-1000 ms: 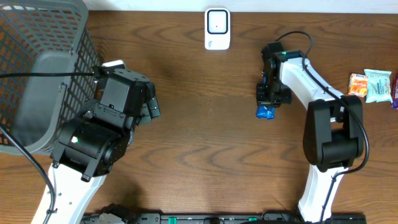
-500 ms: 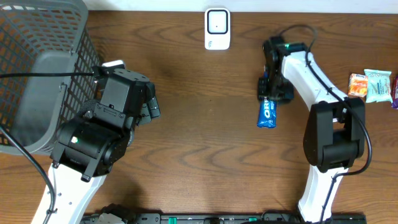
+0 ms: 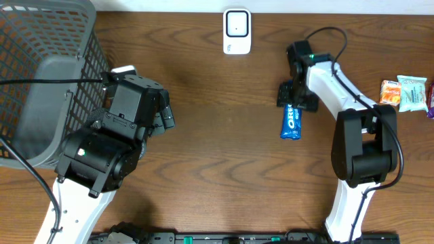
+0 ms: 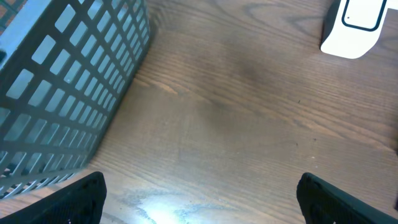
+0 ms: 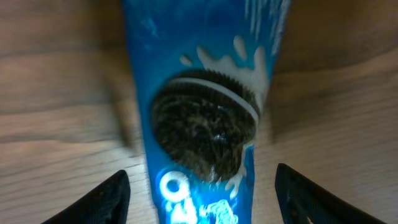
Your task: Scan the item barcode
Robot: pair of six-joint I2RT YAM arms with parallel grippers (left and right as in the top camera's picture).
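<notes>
**Oreo packet lying flat beneath the open right gripper**

Overhead view: the blue Oreo packet [image 3: 291,121] lies on the wooden table [image 3: 217,156]. Its far end sits just under the right gripper [image 3: 293,95]. The white scanner [image 3: 237,31] stands at the table's far edge, well apart from the packet.

Right wrist view: the fingers [image 5: 112,196] are spread on either side of the packet [image 5: 205,112] without touching it. The jaws are parted and hold nothing.

The left gripper [image 3: 163,115] is beside the grey basket [image 3: 41,81]. Left wrist view: its fingers [image 4: 81,196] stand wide apart over bare wood, gripping nothing. The basket wall [image 4: 68,93] is at the left and the scanner [image 4: 354,25] is at the upper right.

More snack packs [image 3: 405,93] lie at the table's right edge.
</notes>
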